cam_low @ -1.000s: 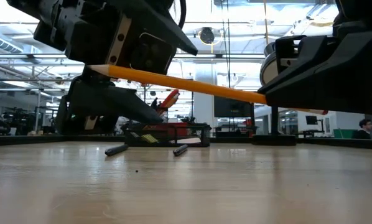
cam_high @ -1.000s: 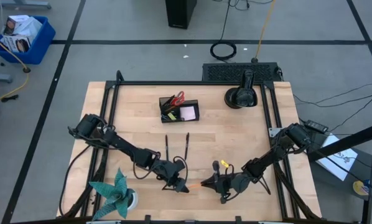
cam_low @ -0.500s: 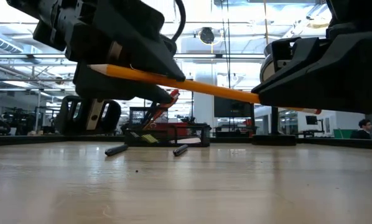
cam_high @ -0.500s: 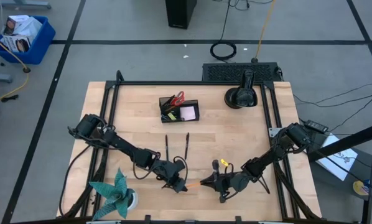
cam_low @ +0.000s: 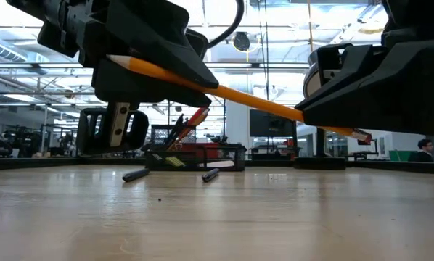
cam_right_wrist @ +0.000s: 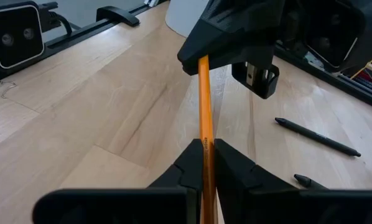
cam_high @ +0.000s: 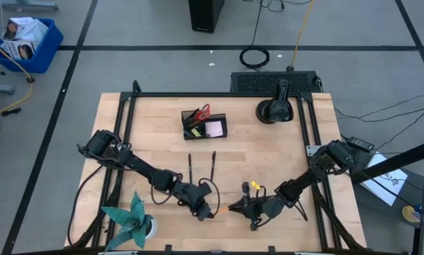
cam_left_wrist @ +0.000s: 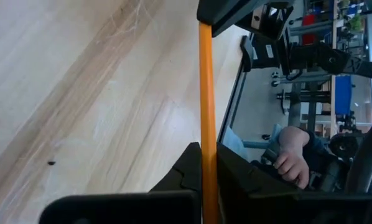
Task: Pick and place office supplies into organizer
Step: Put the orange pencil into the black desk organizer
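Jointly held, item one: orange pencil [cam_low: 239, 98], clamped at one end by the left claw [cam_high: 206, 210] and at the other by the right claw [cam_high: 239, 210], both claws pressed together on its shaft. Long axis ran roughly across the bench [cam_high: 269, 163] between the two claws, near the front edge; in the low view it sloped, higher at the left claw's end, lower at the right claw's, clear of the wood. Sharpened tip stuck out past the left claw; pink eraser end showed just beyond the right claw. From above, only a short orange stretch was visible between the claws, the rest covered by them.

Item two: two black pens [cam_high: 201, 168], lying side by side on the bench behind the claws, long axes pointing toward the organizer [cam_high: 204, 126].

Item three: organizer, near the back centre, holding red-handled scissors [cam_high: 201, 112] and a pink sticky-note pad [cam_high: 214, 129]; other contents too small to make out.
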`<action>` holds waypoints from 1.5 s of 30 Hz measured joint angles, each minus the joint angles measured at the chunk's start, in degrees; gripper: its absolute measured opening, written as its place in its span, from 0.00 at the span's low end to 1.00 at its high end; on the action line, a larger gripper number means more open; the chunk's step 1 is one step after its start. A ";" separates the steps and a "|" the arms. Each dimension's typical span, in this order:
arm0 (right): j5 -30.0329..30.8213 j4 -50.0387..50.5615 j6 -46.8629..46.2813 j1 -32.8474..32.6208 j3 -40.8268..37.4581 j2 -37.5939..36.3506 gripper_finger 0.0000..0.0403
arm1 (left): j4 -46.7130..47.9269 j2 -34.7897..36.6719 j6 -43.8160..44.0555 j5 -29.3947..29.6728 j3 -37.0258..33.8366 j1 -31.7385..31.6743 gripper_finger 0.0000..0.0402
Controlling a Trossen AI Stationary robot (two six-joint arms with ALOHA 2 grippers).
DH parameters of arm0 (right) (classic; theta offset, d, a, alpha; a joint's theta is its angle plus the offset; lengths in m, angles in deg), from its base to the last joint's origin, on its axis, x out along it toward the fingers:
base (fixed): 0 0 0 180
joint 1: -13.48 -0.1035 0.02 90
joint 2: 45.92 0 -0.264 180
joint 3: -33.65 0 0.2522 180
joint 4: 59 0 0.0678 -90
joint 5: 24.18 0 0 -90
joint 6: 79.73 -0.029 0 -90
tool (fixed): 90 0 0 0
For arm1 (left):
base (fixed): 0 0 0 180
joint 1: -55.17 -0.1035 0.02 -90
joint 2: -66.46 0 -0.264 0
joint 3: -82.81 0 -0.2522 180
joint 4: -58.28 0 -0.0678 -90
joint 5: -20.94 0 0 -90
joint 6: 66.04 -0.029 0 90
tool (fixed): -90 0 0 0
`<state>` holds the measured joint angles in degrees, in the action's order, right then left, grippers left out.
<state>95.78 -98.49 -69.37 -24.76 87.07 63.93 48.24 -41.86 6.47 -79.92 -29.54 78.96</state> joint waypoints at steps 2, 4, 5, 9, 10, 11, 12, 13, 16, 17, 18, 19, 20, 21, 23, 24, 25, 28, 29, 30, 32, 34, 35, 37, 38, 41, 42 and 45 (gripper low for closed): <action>0.00 -0.06 0.17 -0.17 0.00 0.00 0.06 | -0.14 0.00 -0.68 0.40 0.00 0.34 0.03; 0.22 -0.10 0.68 -0.47 0.00 0.00 0.09 | -0.17 0.00 -1.43 1.06 0.00 0.65 0.02; 0.25 -0.11 1.13 -0.63 0.00 0.00 0.11 | -0.06 0.00 -1.54 1.10 0.00 0.73 0.03; 3.82 0.28 1.86 -1.86 -0.14 -1.33 0.19 | 0.51 -0.07 -2.38 2.72 -0.04 1.26 0.06; 5.54 0.20 2.59 -2.31 -0.24 -2.23 0.22 | 0.52 -0.07 -2.81 3.27 -0.04 1.43 0.06; 7.02 0.04 3.82 -2.85 -0.40 -3.41 0.24 | 0.55 -0.07 -3.19 3.66 -0.04 1.59 0.05; 8.26 0.15 5.28 -3.38 -0.70 -4.87 0.26 | 0.54 -0.07 -3.49 3.95 -0.04 1.75 0.04; 9.24 0.26 6.44 -3.97 -0.99 -6.37 0.28 | 0.53 -0.07 -3.73 4.45 -0.04 1.89 0.03; 9.22 0.30 5.51 -5.18 -1.56 -11.73 0.32 | 0.48 -0.07 -5.79 6.65 -0.04 2.29 0.02; 9.16 0.28 3.57 -5.43 -1.85 -13.64 0.33 | 0.40 -0.07 -6.99 7.82 -0.04 2.47 0.03; 8.92 0.18 1.28 -5.46 -2.19 -15.57 0.34 | 0.23 -0.07 -7.98 9.10 -0.04 2.65 0.04; 8.88 0.09 -1.11 -5.48 -2.67 -17.27 0.35 | 0.11 -0.07 -8.91 10.37 -0.04 2.84 0.05; 8.85 0.14 -3.32 -5.64 -3.26 -18.83 0.35 | -0.01 -0.07 -9.67 11.67 -0.04 3.03 0.06; 8.85 0.27 -4.85 -5.73 -3.96 -20.33 0.36 | -0.19 -0.07 -10.57 13.09 -0.04 3.25 0.06; 8.71 0.30 -7.17 -5.79 -5.40 -22.65 0.36 | -0.34 -0.04 -12.34 15.32 -0.04 3.51 0.04; 8.73 0.31 -8.31 -5.84 -6.26 -23.76 0.37 | -0.39 -0.04 -13.26 16.68 -0.04 3.71 0.03; 8.75 0.33 -9.62 -5.81 -7.14 -24.80 0.37 | -0.39 -0.02 -14.13 18.27 -0.04 3.83 0.02; 8.94 -0.76 -13.51 -5.67 -9.83 -26.60 0.37 | -1.28 0.02 -16.65 23.29 -0.05 4.06 0.03; 9.00 -1.60 -14.54 -5.66 -10.77 -26.96 0.36 | -2.15 0.02 -17.67 24.55 -0.07 4.06 0.04; 9.00 -2.91 -15.27 -5.68 -11.68 -27.23 0.36 | -3.31 0.02 -18.91 25.73 -0.07 4.04 0.04; 9.41 -6.59 -15.60 -5.68 -13.94 -28.07 0.36 | -5.93 0.04 -21.17 27.68 -0.07 4.08 0.05; 10.72 -11.20 -15.25 -5.68 -16.36 -28.74 0.35 | -8.68 0.04 -23.45 28.96 -0.07 4.08 0.04; 10.81 -13.87 -14.44 -5.68 -17.79 -29.13 0.35 | -10.21 0.04 -24.54 29.30 -0.07 4.08 0.03; 10.89 -19.98 -13.37 -5.73 -20.75 -29.87 0.34 | -12.98 0.05 -26.38 30.08 -0.07 4.08 0.02; 10.71 -23.07 -13.26 -5.73 -22.14 -30.02 0.34 | -13.98 0.09 -27.20 30.58 -0.07 4.10 0.02; 10.51 -29.80 -12.77 -5.75 -26.43 -30.11 0.34 | -17.02 0.09 -30.23 31.79 -0.07 4.10 0.04; 10.52 -31.65 -12.73 -5.75 -27.53 -30.10 0.34 | -18.07 0.09 -31.37 31.99 -0.07 4.10 0.05; 10.48 -36.53 -13.55 -5.75 -30.42 -30.10 0.34 | -20.51 0.09 -33.40 32.07 -0.07 4.10 0.05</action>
<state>106.25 -135.02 -82.93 -30.51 56.65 33.83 27.74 -41.77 -26.93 -47.85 -29.61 83.07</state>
